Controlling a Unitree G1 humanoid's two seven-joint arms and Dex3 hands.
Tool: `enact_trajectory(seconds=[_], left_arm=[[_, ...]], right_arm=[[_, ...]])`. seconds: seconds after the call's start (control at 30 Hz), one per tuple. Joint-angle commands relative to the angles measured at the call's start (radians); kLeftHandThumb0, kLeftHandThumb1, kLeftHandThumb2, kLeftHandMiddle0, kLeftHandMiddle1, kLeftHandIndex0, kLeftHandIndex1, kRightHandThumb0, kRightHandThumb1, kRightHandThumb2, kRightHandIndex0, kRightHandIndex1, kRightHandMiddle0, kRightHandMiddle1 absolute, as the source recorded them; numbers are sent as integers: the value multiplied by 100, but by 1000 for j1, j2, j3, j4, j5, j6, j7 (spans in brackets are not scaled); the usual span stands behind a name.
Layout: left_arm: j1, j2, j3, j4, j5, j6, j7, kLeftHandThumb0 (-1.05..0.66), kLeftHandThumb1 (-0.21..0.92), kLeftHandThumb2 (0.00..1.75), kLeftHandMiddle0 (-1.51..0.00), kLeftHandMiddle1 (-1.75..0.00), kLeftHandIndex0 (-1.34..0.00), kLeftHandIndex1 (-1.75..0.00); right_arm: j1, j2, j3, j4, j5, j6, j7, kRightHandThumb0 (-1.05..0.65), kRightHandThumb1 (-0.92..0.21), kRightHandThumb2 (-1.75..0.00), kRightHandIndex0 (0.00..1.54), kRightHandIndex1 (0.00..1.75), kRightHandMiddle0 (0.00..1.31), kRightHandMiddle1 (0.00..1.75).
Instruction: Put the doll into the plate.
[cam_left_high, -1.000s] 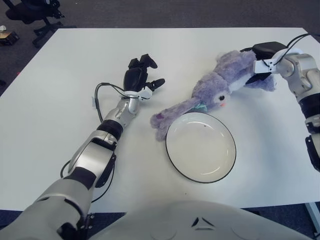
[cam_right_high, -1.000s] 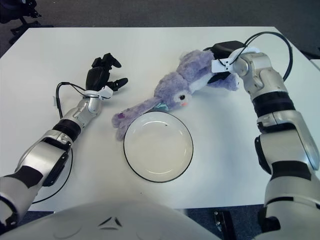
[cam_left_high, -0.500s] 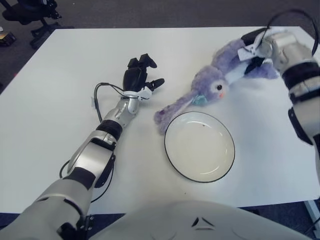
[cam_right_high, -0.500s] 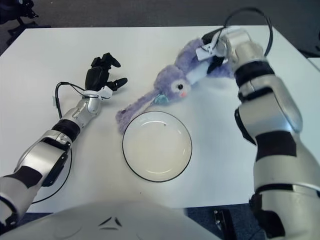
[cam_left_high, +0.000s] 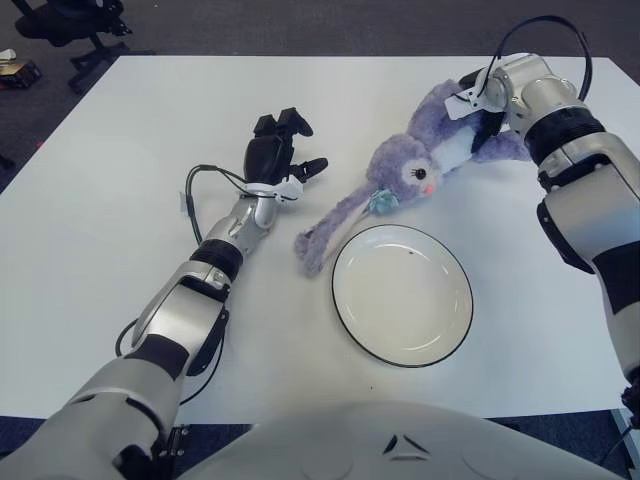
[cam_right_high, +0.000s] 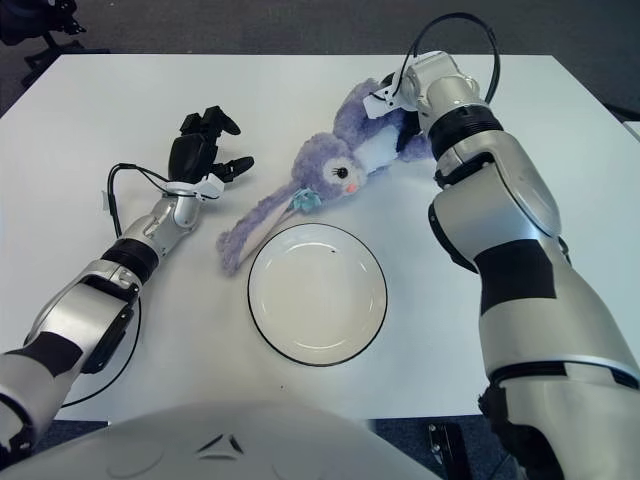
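Our right hand (cam_left_high: 478, 100), at upper right, is clenched on the doll (cam_left_high: 400, 178), whose ears trail toward frame centre, just beside the plate (cam_left_high: 402, 294). Our left hand (cam_left_high: 274, 155), left of the doll, hangs released. We read no writing.

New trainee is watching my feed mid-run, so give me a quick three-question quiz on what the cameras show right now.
1. True or false: the doll already lies inside the plate.
2. Which hand grasps the doll: A) left hand B) right hand?
3. Fill in: the doll's long ears trail toward the plate's ____ side.

Key:
1. False; it is on the table beyond the plate.
2. B; the left hand shows left of the doll, holding nothing.
3. Left.
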Motion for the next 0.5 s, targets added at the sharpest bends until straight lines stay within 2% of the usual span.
enact_trajectory(seconds=[0.0,0.1,0.17,0.3,0.47], left_arm=[[26,8,-7,0,11,3,19,0,92,50,-20,-160,-15,-173],[29,10,-7,-2,13,2,24,0,92,50,-19,-164,-16,-168],[29,10,-8,-2,14,2,28,0,92,50,-19,-165,-17,-167],[29,11,-9,-1,14,2,30,0,92,50,-18,-167,-17,-166],[28,12,-10,3,13,-1,34,0,92,50,-18,-167,-17,-166]], right_arm=[[-37,41,27,28,-12,31,21,-25,-78,-39,110,175,69,169],[-43,63,39,43,-13,54,39,-36,-64,-67,110,175,63,156],[-43,70,43,48,-8,64,46,-38,-60,-73,110,175,62,153],[-44,73,49,51,-3,69,48,-40,-58,-79,110,175,61,150],[-33,83,59,61,-6,82,57,-41,-58,-77,110,175,62,147]])
